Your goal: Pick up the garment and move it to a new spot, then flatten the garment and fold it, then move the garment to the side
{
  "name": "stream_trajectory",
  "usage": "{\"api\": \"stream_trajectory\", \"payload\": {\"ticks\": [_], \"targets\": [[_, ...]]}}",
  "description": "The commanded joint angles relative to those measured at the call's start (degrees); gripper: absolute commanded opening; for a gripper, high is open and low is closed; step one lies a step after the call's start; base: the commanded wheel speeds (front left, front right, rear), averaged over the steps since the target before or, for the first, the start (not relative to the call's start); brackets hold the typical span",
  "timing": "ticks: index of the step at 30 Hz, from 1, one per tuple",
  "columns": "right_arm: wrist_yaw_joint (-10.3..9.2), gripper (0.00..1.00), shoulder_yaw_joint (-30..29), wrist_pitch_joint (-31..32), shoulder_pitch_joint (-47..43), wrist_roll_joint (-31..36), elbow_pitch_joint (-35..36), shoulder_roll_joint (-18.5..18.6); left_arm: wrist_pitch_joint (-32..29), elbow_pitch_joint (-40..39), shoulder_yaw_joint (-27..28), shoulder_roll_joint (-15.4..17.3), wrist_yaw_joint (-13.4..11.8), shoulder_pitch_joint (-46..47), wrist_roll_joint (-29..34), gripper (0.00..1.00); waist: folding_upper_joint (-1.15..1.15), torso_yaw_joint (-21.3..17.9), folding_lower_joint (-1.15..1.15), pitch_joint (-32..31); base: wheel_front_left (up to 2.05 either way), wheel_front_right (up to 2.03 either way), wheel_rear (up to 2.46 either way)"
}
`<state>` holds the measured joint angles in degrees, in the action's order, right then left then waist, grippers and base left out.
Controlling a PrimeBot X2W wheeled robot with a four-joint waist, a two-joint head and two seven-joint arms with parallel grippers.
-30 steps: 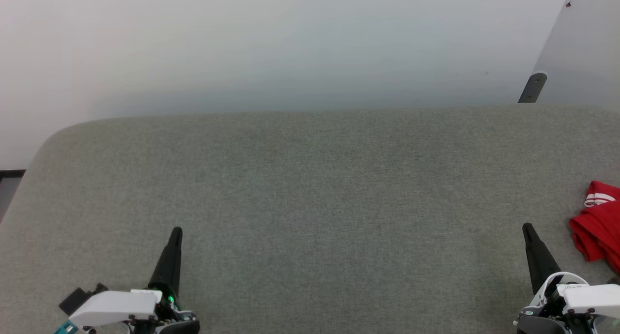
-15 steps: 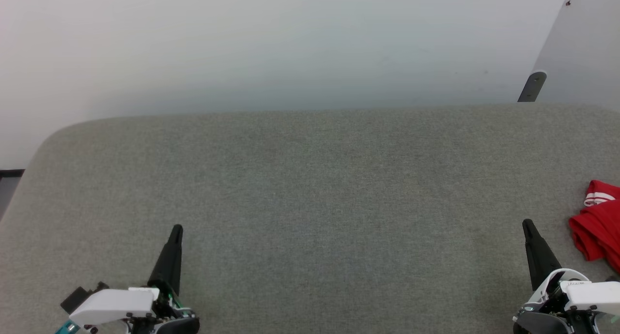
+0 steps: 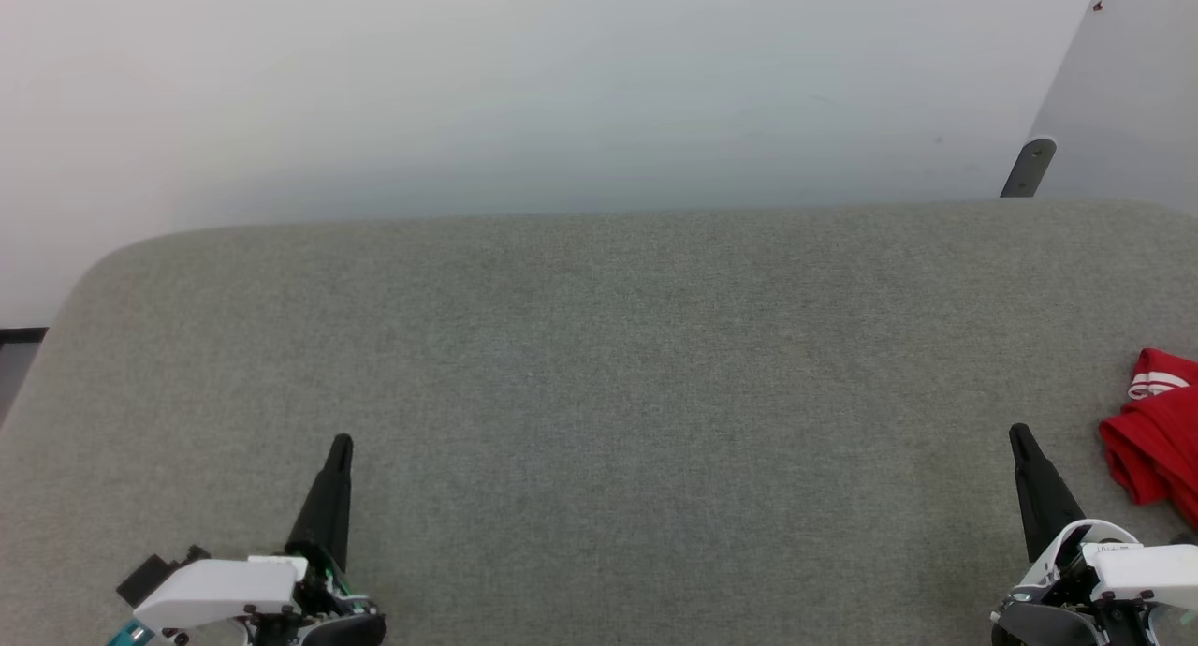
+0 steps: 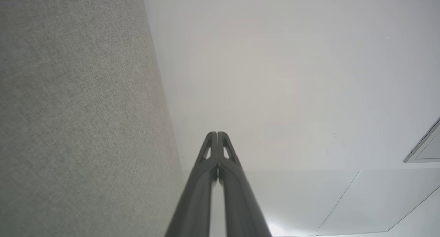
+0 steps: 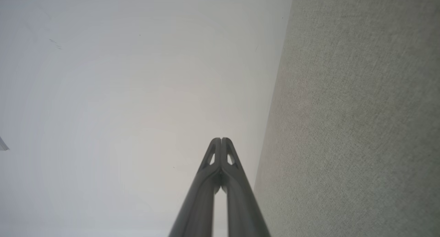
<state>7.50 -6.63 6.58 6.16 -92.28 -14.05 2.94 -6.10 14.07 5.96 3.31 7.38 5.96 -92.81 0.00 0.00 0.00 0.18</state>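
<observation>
Red T-shirt (image 3: pixel 1156 445) and two robot grippers over a grey upholstered surface (image 3: pixel 599 346), below a white wall (image 3: pixel 562 84). Lower left of the frame: left gripper (image 3: pixel 342 443), dark fingers pressed together, holding nothing. Lower right: right gripper (image 3: pixel 1017 433), fingers likewise together and empty. Near it, at the right edge, the T-shirt lies crumpled, untouched, partly cut off.

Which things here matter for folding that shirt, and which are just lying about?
For the job: red garment, bunched on the right of the grey fabric surface; left gripper and right gripper, both shut, empty.
Just there: dark bracket; white wall.
</observation>
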Motion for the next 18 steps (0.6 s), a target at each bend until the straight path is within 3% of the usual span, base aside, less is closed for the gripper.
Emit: {"api": "stream_trajectory", "payload": {"ticks": [1,18], "targets": [[-0.02,0.00,0.0,0.1,0.2,-0.2,0.0,-0.2,-0.3,0.1,0.2,-0.1,0.2,0.6,0.0,0.00,0.00,0.0,0.00,0.0,0.00,0.00,0.00],[-0.02,0.00,0.1,0.1,0.2,-0.2,0.0,-0.2,-0.3,0.1,0.3,-0.2,0.2,0.6,0.2,0.00,0.00,0.0,0.00,0.0,0.00,0.00,0.00]]}}
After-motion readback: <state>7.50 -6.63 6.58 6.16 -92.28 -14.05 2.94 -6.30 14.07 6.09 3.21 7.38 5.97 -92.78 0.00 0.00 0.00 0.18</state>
